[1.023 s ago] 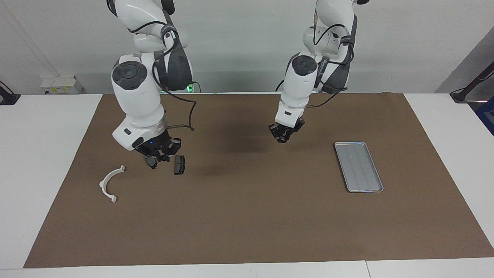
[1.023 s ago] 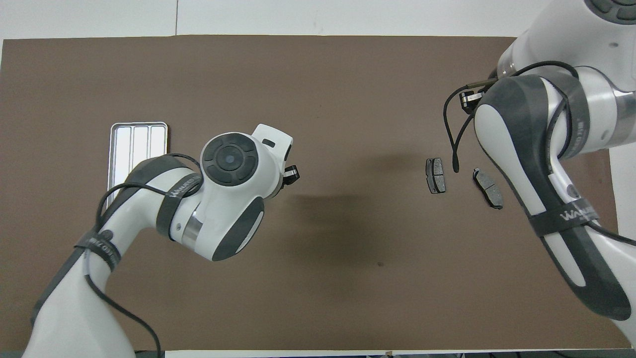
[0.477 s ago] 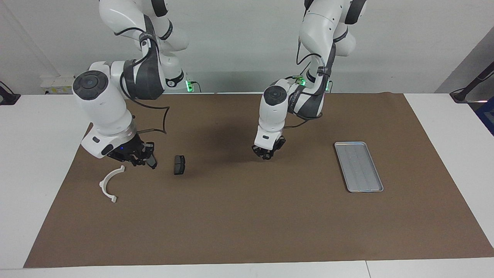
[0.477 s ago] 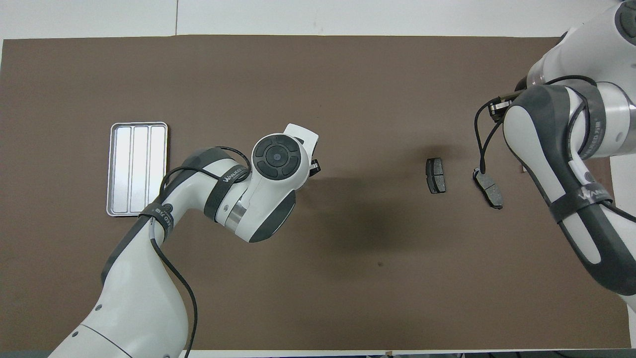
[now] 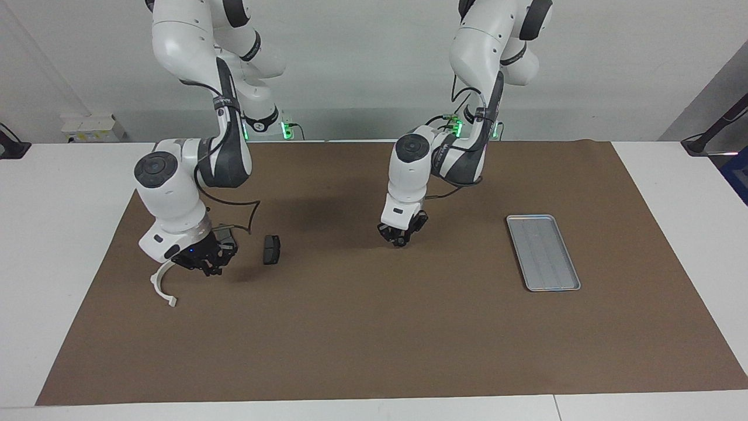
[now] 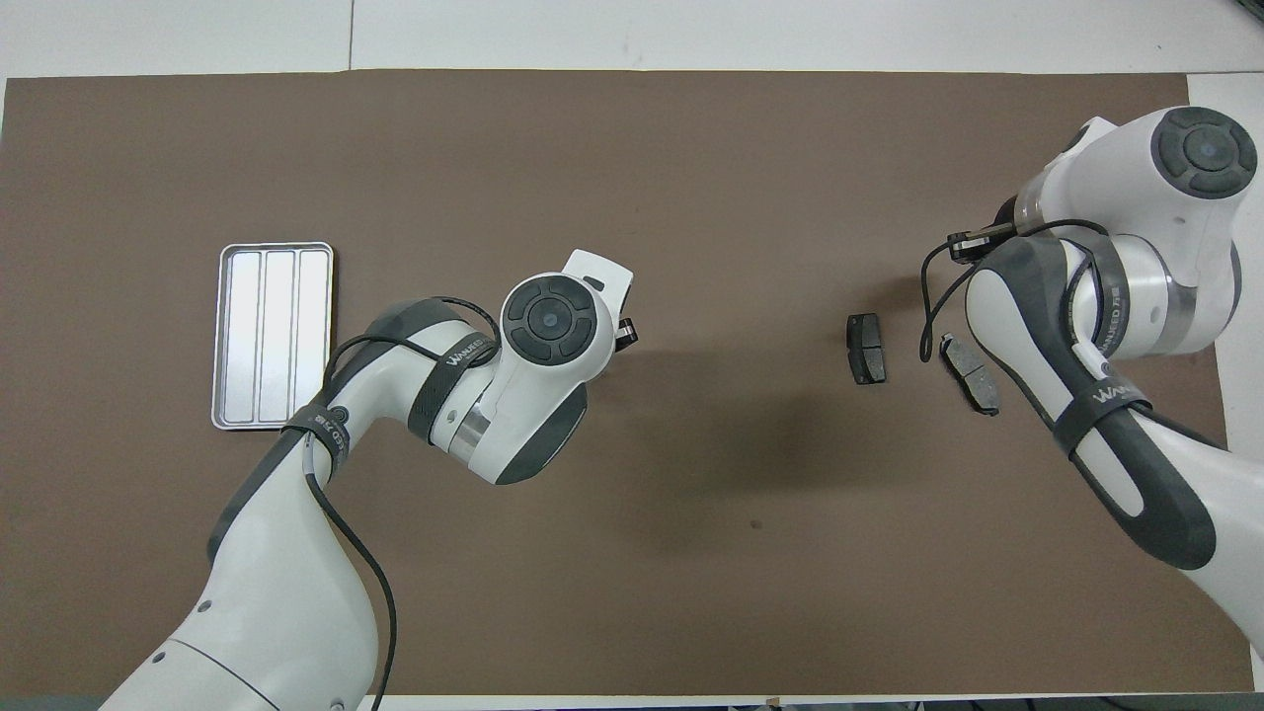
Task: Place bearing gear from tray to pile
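The silver-grey tray lies toward the left arm's end of the mat, and nothing shows in it. The pile is a white arc and two dark pads toward the right arm's end. No bearing gear shows in either view. My left gripper hangs low over bare mat between the tray and the pile. My right gripper is partly open, low over the mat by the arc's end that is nearer to the robots. The right arm hides the arc in the overhead view.
A brown mat covers most of the white table. A dark stand sits at the table's corner by the left arm's base, and a white box stands by the right arm's base.
The right gripper has swung from beside the pads to the white arc and come lower. The left gripper has shifted away from the tray and dropped closer to the mat. The pads have not moved.
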Robot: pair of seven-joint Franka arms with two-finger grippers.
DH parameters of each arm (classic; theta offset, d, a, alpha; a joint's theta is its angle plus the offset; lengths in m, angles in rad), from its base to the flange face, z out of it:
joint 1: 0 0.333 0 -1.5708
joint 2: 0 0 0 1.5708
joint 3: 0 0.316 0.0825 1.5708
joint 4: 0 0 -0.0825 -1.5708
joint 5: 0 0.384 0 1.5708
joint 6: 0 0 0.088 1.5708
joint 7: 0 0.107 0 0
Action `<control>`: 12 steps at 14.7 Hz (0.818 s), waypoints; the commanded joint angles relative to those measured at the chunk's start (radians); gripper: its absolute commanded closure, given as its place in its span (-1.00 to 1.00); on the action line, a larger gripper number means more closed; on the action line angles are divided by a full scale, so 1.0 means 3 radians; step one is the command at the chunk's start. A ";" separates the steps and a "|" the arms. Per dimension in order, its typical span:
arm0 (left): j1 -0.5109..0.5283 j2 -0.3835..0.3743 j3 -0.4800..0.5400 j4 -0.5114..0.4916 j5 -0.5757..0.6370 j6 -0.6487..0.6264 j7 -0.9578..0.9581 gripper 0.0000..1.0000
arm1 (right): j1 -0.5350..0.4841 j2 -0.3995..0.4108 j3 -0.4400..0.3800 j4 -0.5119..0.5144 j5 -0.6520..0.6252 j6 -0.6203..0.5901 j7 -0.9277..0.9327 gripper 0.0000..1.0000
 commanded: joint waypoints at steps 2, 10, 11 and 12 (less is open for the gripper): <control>-0.0074 -0.0012 0.0064 -0.0113 0.0089 0.0152 -0.0090 1.00 | -0.0109 0.0061 0.0030 -0.0089 0.0035 0.0238 -0.0062 1.00; -0.0074 -0.0028 0.0064 -0.0184 0.0140 0.0183 -0.0090 1.00 | -0.0293 0.0368 0.0040 -0.0069 0.0041 0.0672 -0.0073 1.00; -0.0074 -0.0028 0.0064 -0.0200 0.0140 0.0183 -0.0090 1.00 | -0.0299 0.0384 0.0040 -0.0069 0.0046 0.0693 -0.0068 1.00; -0.0074 -0.0033 0.0064 -0.0200 0.0140 0.0178 -0.0090 0.96 | -0.0299 0.0384 0.0040 -0.0069 0.0046 0.0698 -0.0062 1.00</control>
